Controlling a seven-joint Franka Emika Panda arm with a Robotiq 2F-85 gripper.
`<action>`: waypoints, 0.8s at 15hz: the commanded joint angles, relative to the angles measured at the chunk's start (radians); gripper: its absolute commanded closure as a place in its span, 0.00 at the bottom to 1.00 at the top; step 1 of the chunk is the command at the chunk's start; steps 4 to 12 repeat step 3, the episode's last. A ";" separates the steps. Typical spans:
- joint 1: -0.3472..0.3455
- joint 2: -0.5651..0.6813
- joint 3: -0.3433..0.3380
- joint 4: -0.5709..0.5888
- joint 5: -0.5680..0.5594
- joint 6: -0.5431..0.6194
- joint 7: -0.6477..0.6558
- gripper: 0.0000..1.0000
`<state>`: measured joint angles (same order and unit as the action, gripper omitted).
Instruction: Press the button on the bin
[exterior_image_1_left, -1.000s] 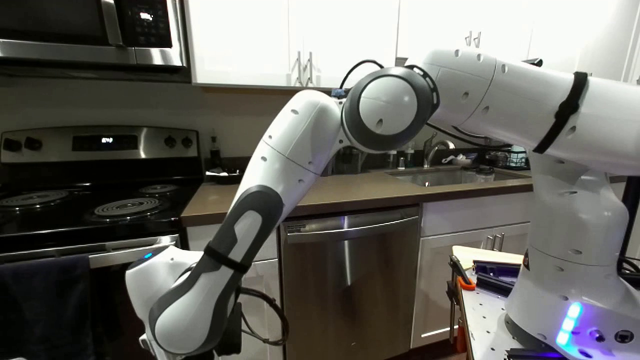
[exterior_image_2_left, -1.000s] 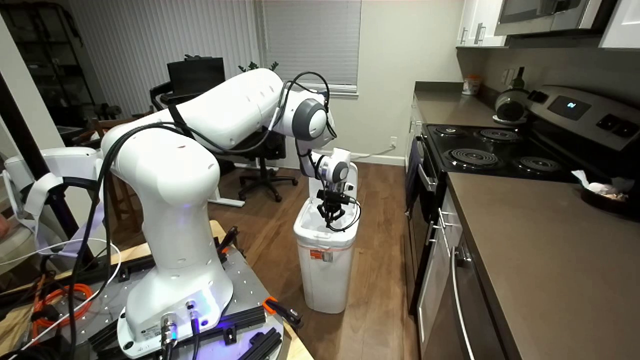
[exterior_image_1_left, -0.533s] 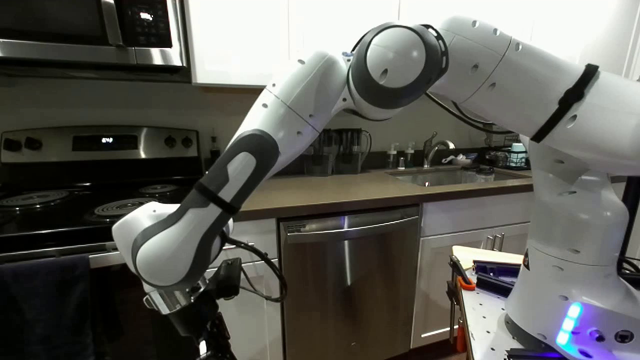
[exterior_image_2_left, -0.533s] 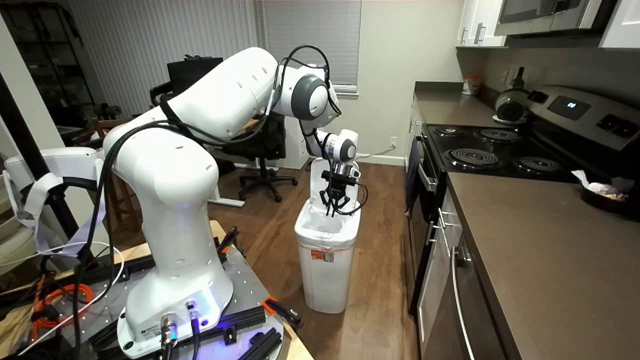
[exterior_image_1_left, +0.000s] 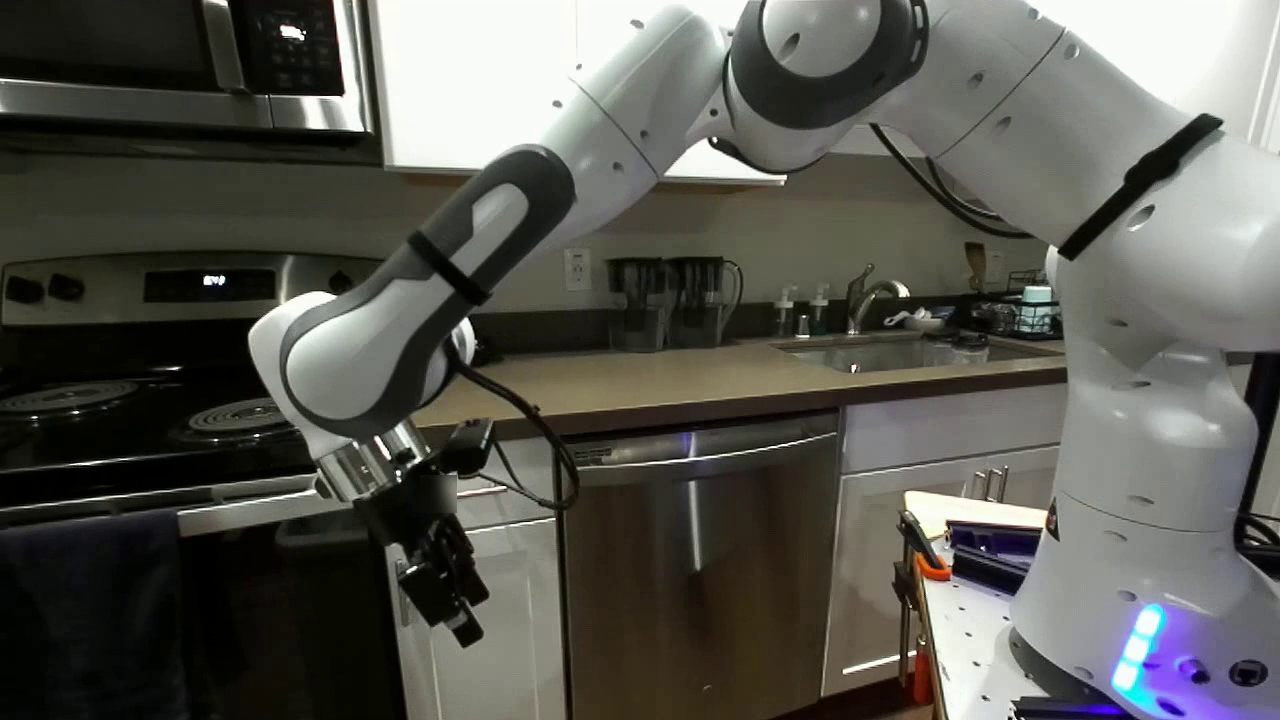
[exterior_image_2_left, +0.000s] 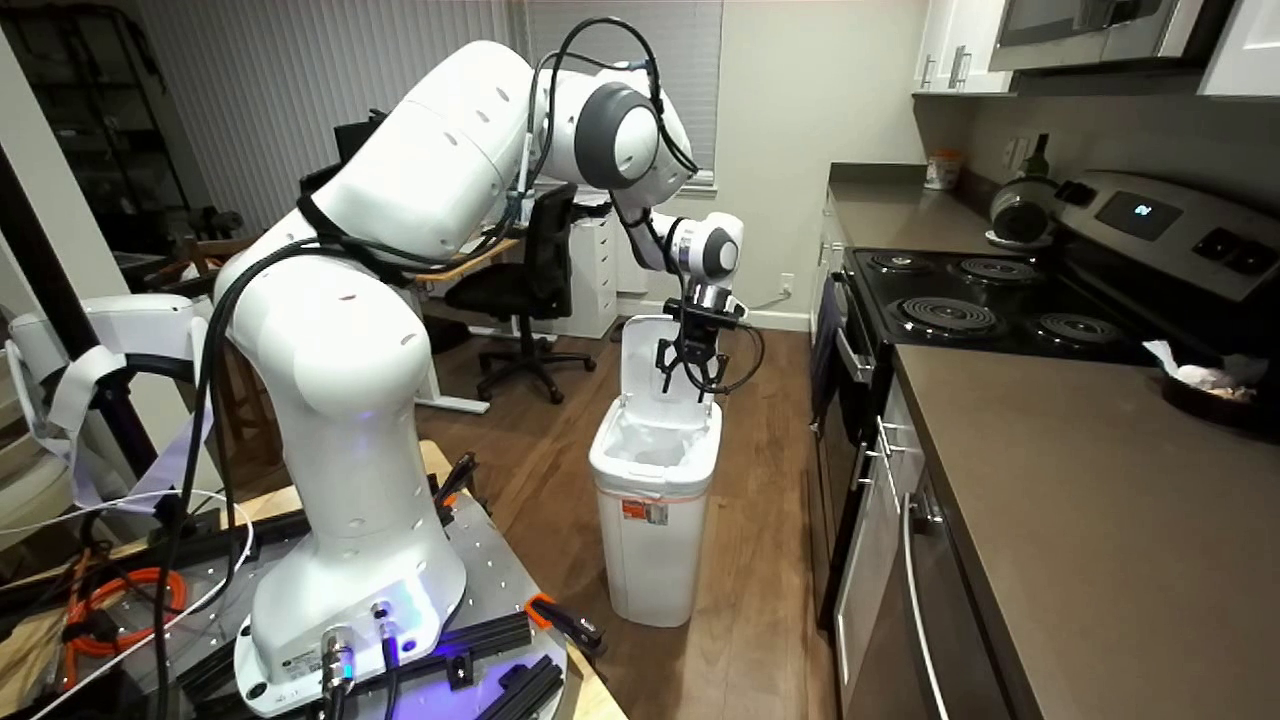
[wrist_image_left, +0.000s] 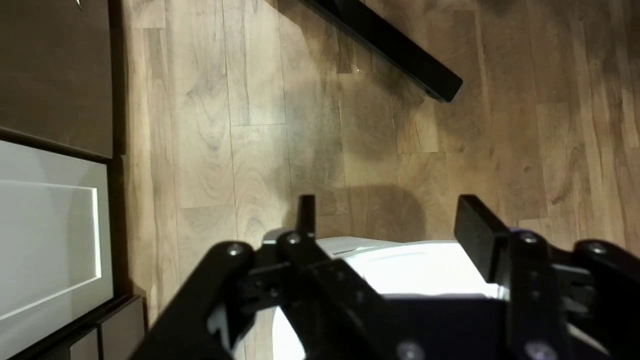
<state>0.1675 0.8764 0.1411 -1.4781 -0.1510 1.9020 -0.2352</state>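
The white bin (exterior_image_2_left: 655, 555) stands on the floor in an exterior view, its lid (exterior_image_2_left: 640, 360) raised upright at the back and a liner inside. My gripper (exterior_image_2_left: 685, 392) hangs above the bin's rear part, overlapping the lid in that view, fingers spread and pointing down. It also shows beside the oven in an exterior view, in front of a white cabinet, where the bin is out of frame. In the wrist view the jaws stand wide apart with nothing between them, and part of the overexposed white bin appears below and behind them. The button is hidden or out of view.
Along one side run the stove (exterior_image_2_left: 945, 315), the brown counter (exterior_image_2_left: 1080, 500) and the oven handle (exterior_image_2_left: 850, 345). An office chair (exterior_image_2_left: 530, 280) stands behind the bin. A black bar and a white cabinet front (wrist_image_left: 50, 235) show in the wrist view.
The arm has risen and carried the gripper up and away from the bin's opening, slightly toward the stove. Its fingers have spread apart. The lid stays raised throughout.
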 joint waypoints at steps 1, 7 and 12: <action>-0.004 -0.015 -0.003 -0.004 0.003 -0.003 -0.003 0.20; -0.011 -0.035 -0.004 -0.019 0.003 -0.003 -0.005 0.08; -0.011 -0.035 -0.004 -0.019 0.003 -0.003 -0.005 0.08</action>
